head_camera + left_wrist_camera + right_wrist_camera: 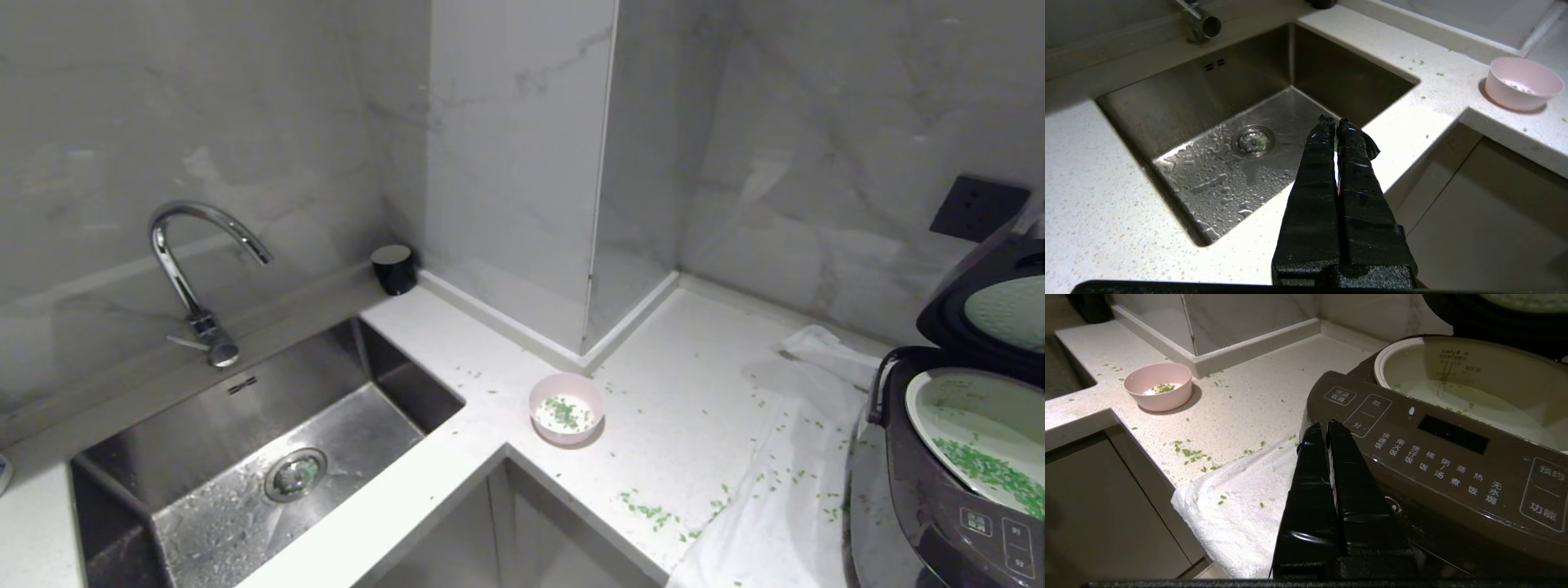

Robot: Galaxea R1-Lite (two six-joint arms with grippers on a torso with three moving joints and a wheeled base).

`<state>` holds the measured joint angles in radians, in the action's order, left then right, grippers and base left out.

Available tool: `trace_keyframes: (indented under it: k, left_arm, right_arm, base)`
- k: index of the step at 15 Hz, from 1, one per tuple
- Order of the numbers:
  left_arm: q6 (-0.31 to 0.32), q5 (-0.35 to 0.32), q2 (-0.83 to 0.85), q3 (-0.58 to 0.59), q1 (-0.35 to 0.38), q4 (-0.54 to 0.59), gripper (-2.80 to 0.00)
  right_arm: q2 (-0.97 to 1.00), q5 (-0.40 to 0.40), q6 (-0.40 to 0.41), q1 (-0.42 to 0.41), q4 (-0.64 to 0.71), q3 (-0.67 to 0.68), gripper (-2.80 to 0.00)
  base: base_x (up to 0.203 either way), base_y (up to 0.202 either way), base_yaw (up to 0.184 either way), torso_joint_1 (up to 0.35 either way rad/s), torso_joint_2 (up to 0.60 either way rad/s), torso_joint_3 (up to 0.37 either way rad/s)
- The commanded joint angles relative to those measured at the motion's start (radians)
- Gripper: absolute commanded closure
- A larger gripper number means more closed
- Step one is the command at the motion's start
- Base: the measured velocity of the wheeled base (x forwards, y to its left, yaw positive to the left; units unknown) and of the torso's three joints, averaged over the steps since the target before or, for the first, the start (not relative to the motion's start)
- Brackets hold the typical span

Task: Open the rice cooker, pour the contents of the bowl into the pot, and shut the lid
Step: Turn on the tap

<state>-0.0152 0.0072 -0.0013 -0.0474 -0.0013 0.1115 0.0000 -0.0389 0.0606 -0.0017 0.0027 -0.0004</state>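
We are moving both arms | left gripper (pixel 1334 121) closed, empty, over sink (pixel 1180 122) edge | right gripper (pixel 1324 430) closed, empty, before cooker (pixel 1437 457) | lid (pixel 992 306) standing open for pouring | bowl (pixel 566 407) sitting at counter (pixel 694 392) inner corner, greens (pixel 562 412) inside.

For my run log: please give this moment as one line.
lid: open | pot: some green bits | bowl: on counter, few bits | left gripper: shut, empty | right gripper: shut, empty

Both end effectors (pixel 1334 121) (pixel 1325 428) wear glossy black tape.
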Motion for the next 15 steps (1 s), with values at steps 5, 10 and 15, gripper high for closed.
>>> trace_keyframes:
  k: [5,10,15]
  left_arm:
    - [0.0,0.0,-0.002,0.0,-0.002,0.0,0.0]
    - [0.0,0.0,-0.002,0.0,-0.001,0.0,0.0]
    - [0.0,0.0,-0.002,0.0,-0.001,0.0,0.0]
  right_arm:
    - [0.0,-0.001,-0.004,0.0,-0.003,0.002,0.0]
    - [0.0,-0.002,-0.001,0.0,-0.001,0.002,0.0]
    - [0.0,-0.001,-0.002,0.0,-0.003,0.002,0.0]
  base:
    - [0.122,0.0,0.0,0.001,0.0,0.002]
    - [0.095,0.0,0.001,0.0,0.0,0.001]
    - [0.0,0.0,0.0,0.0,0.0,0.0]
